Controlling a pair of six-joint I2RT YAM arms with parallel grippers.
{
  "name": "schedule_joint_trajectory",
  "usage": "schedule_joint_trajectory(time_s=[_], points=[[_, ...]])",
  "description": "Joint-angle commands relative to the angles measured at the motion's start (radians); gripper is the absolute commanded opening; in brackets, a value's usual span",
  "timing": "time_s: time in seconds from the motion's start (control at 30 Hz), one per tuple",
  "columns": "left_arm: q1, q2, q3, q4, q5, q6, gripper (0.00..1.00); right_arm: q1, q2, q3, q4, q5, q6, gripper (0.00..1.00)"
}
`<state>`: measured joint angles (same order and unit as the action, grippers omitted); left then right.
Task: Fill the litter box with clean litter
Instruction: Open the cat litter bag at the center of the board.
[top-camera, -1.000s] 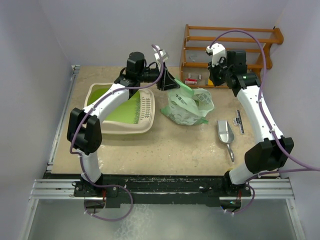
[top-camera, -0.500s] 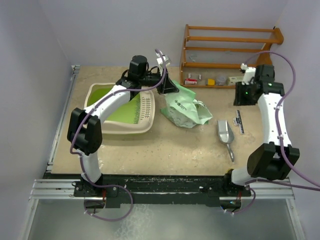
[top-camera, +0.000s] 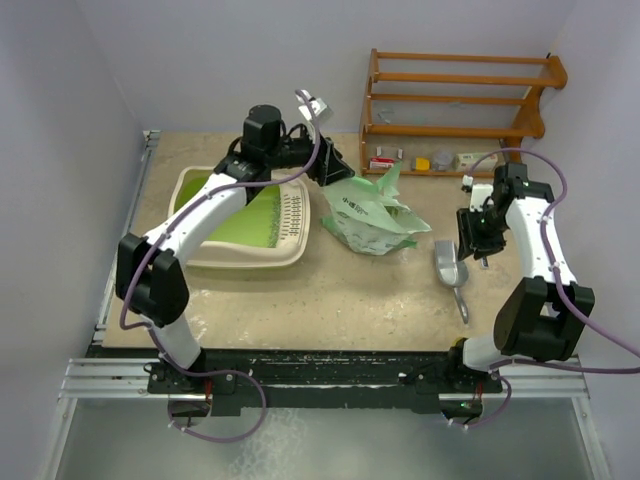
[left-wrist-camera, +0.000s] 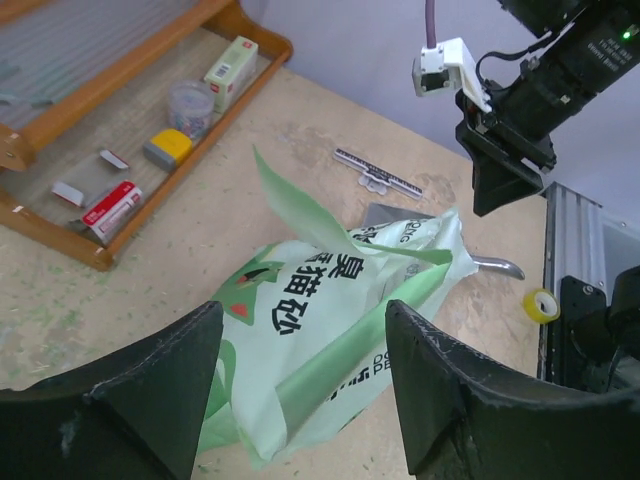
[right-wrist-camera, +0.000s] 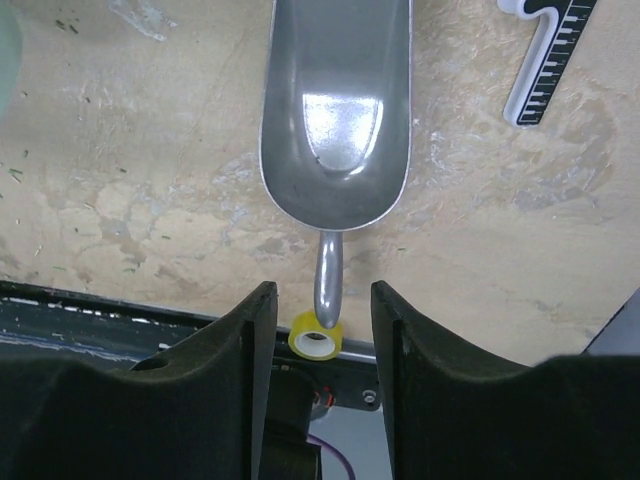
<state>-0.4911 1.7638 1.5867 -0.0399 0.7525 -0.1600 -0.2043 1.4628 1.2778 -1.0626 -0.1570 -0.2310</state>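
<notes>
The litter box (top-camera: 250, 262), a cream tray with a lime-green inside, sits at the left under my left arm. The pale green printed bag (top-camera: 372, 215) lies slumped on the table beside it, one flap sticking up. My left gripper (top-camera: 335, 168) hovers open just above the bag's (left-wrist-camera: 320, 320) left end, and nothing is between its fingers (left-wrist-camera: 305, 400). My right gripper (right-wrist-camera: 322, 310) hangs open over the handle (right-wrist-camera: 328, 275) of a metal scoop (right-wrist-camera: 335, 110) without touching it. The litter itself is hidden.
A wooden rack (top-camera: 455, 100) with small boxes stands at the back right. A black-and-white ruler (right-wrist-camera: 545, 55) lies right of the scoop (top-camera: 448, 265). A yellow tape roll (right-wrist-camera: 317, 338) sits on the front rail. Bare table lies in front of the bag.
My right arm swung from the rack down over the scoop and opened its jaws. My left gripper shut at the bag's top, then opened; the bag has slumped.
</notes>
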Motion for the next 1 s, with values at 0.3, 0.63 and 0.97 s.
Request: schedule_joint_trajectory(time_s=[0.3,0.63,0.97], points=[[0.006,-0.28,-0.086,0.003,-0.141,0.035,0.65,-0.057,0.048,-0.055,0.087,0.15,0.029,0.44],[0.006,-0.334,-0.215,-0.001,-0.209,0.03,0.65,-0.063,-0.004,-0.051,0.139,-0.041,0.015,0.43],[0.006,-0.19,-0.223,0.048,-0.231,0.097,0.69,-0.059,-0.168,0.001,0.11,-0.398,-0.195,0.48]])
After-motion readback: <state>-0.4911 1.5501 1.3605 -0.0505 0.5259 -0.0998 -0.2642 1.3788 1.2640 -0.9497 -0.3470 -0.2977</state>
